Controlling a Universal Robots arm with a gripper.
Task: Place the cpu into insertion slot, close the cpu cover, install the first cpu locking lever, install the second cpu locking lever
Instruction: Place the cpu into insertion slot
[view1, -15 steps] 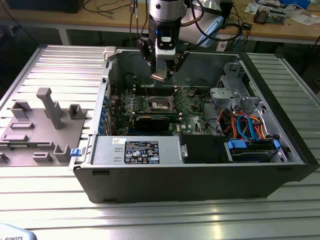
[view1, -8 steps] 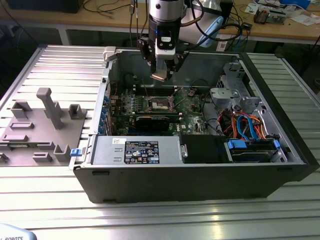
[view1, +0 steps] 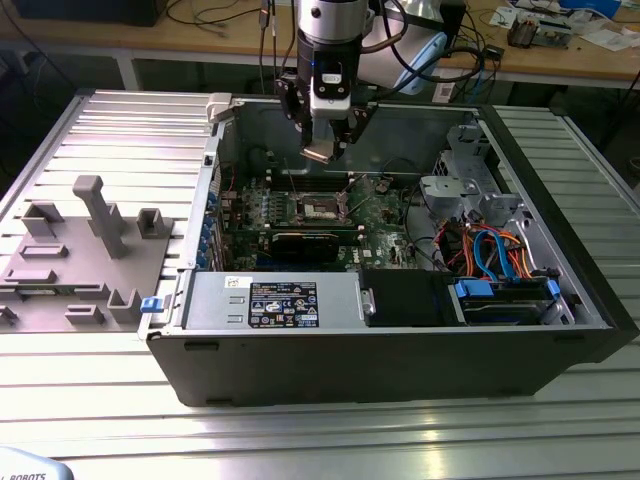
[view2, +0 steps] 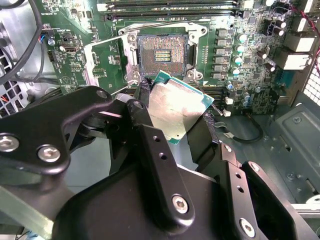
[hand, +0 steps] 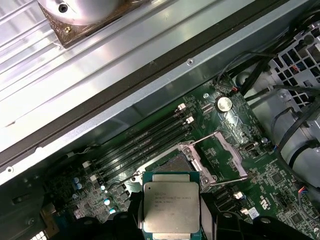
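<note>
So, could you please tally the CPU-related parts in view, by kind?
cpu: 1, held in the gripper
insertion slot: 1, empty
cpu cover: 1, swung open
Total: 3

The cpu (hand: 171, 202) sits clamped at two opposite edges in the gripper (hand: 171, 220) (metal top toward camera). Just beyond the gripper: insertion slot (hand: 171, 162) uncovered, cpu cover (hand: 235, 157) swung open.
</note>
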